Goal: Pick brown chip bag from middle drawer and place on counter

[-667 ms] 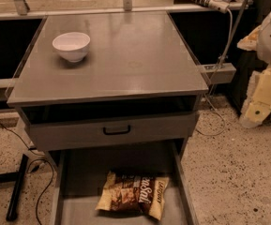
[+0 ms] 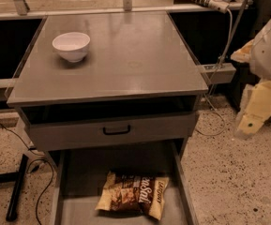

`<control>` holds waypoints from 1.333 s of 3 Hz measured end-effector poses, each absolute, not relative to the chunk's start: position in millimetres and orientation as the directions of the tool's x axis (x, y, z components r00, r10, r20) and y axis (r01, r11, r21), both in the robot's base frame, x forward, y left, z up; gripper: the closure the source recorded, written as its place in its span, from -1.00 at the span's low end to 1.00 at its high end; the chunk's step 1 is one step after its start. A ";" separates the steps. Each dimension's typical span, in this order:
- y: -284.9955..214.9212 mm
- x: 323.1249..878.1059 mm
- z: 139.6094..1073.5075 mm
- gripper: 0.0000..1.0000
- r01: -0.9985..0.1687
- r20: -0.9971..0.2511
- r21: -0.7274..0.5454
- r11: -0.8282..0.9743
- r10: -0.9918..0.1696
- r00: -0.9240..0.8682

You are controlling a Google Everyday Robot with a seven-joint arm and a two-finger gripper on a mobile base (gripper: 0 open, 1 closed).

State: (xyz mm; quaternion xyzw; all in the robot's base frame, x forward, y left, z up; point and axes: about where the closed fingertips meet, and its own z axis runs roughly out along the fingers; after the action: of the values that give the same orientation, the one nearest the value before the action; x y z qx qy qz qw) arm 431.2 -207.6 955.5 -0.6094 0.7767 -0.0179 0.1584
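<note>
The brown chip bag lies flat on the floor of the open middle drawer, near its front and a little right of centre. The drawer is pulled out below a grey drawer front with a black handle. The counter is the grey cabinet top above. My gripper, white arm with tan-yellow parts, hangs in the air to the right of the cabinet, about level with the drawer front, well apart from the bag and holding nothing that I can see.
A white bowl stands on the counter's back left. Cables and a power strip hang right of the cabinet. A black stand leg and cords lie on the speckled floor at the left.
My gripper has dropped slightly down and to the left, beside the cabinet. The bag, the bowl and the drawer have not moved.
</note>
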 end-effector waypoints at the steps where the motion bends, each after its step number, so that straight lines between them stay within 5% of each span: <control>1: -187.4 410.7 915.2 -1.00 -0.958 -0.287 -0.195 0.208 -0.947 -0.147; 4: -157.3 395.6 733.3 -1.00 -0.969 -0.348 -0.180 0.171 -0.932 -0.099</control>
State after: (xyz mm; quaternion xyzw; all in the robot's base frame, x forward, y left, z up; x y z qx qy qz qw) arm 395.6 -157.3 733.3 -0.6423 0.7399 0.0471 0.1944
